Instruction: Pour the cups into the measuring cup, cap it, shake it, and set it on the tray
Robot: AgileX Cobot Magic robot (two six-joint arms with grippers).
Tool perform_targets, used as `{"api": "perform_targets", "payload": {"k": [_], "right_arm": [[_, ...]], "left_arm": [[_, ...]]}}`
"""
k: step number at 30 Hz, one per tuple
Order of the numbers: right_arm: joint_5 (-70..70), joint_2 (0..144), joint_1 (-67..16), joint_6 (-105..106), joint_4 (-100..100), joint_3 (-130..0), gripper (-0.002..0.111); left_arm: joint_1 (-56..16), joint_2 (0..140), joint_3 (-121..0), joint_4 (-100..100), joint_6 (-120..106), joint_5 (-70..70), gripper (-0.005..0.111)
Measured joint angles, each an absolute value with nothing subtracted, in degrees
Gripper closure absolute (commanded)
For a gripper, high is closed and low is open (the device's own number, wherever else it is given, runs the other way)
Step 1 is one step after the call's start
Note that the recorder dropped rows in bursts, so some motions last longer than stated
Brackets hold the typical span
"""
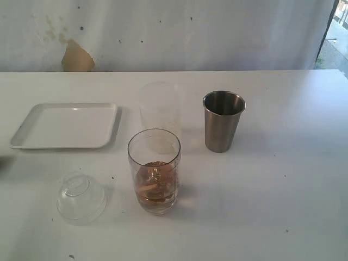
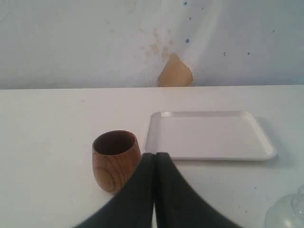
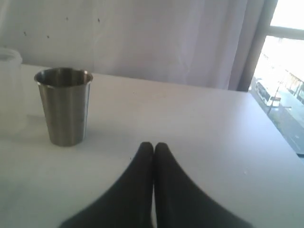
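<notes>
since the measuring cup (image 1: 154, 171) stands uncapped on the tabletop (image 1: 283, 206), about midway along and toward the near edge, with something brownish in its lower part, i'd say the task is early. some pouring may be done, can't tell how much. the dome lid (image 1: 81, 197) lies on the tabletop toward the left edge from it, near but apart. the steel tumbler (image 1: 224, 120) is upright, further toward the far edge and to the right-edge side, apart from the measuring cup. its inside isn't readable, so full or emptied: can't tell. the frosted cup (image 1: 159, 117) is right behind the measuring cup on the far-edge side; touching or not, can't tell. the tray (image 1: 65, 125) sits toward the left edge with nothing on it. my read of what's left: any remaining pours, cap, shake, set on tray.

the left pincer (image 2: 154, 156) has its fingers pressed together, holding nothing, just beside the wooden cup (image 2: 115, 160). the right pincer (image 3: 153, 145) is also pressed together and empty, with the steel tumbler ahead of it and well apart.

the wooden cup shows only in the left wrist view, upright, outside the tray just off one corner; its contents are too dark to read. the exterior view shows neither pincer. the measuring cup shows only in the exterior view. the right wrist view adds a window (image 3: 285, 57) beyond the tabletop edge.
</notes>
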State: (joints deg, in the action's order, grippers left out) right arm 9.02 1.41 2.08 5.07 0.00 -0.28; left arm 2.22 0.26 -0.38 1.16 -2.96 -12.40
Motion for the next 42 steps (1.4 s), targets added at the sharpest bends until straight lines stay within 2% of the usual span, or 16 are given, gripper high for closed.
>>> {"api": "perform_targets", "payload": {"k": [8,42], "right_arm": [[17.1,1.4,2.1,5.4,0.0,-0.3,0.108],[18.8,1.4,2.1,5.5,0.0,-0.3,0.108]], "left_arm": [[2.2,0.3,-0.4,1.2,-3.0,-12.4,0.107],[2.2,0.3,-0.4,1.4,-3.8,-9.5,0.107]]}}
